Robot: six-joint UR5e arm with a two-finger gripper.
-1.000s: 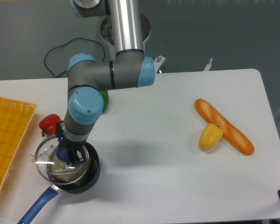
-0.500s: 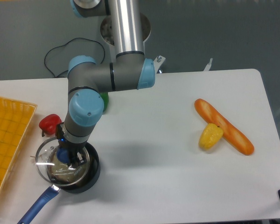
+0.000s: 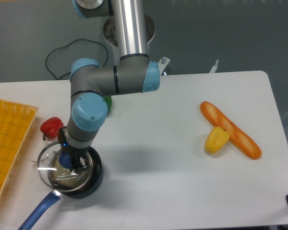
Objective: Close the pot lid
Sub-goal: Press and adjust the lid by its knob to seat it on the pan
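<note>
The pot [image 3: 91, 181] is a small black pan with a long blue handle [image 3: 38, 210] at the front left of the table. The clear glass lid [image 3: 50, 165] with a thin metal rim lies over the pot, shifted a little to the left of it. My gripper [image 3: 67, 160] points down at a slant over the pot and is shut on the lid's blue knob [image 3: 65, 158]. The arm's wrist hides the back of the lid and pot. I cannot tell whether the lid rests on the rim or hangs just above it.
A red pepper [image 3: 51, 126] lies just behind the pot. A green item [image 3: 107, 102] shows behind the arm. An orange tray [image 3: 7, 143] stands at the left edge. A bread loaf [image 3: 230, 130] and a yellow item [image 3: 216, 139] lie at the right.
The gripper with the lid has stayed about where it was over the pot. Nothing else has moved.
</note>
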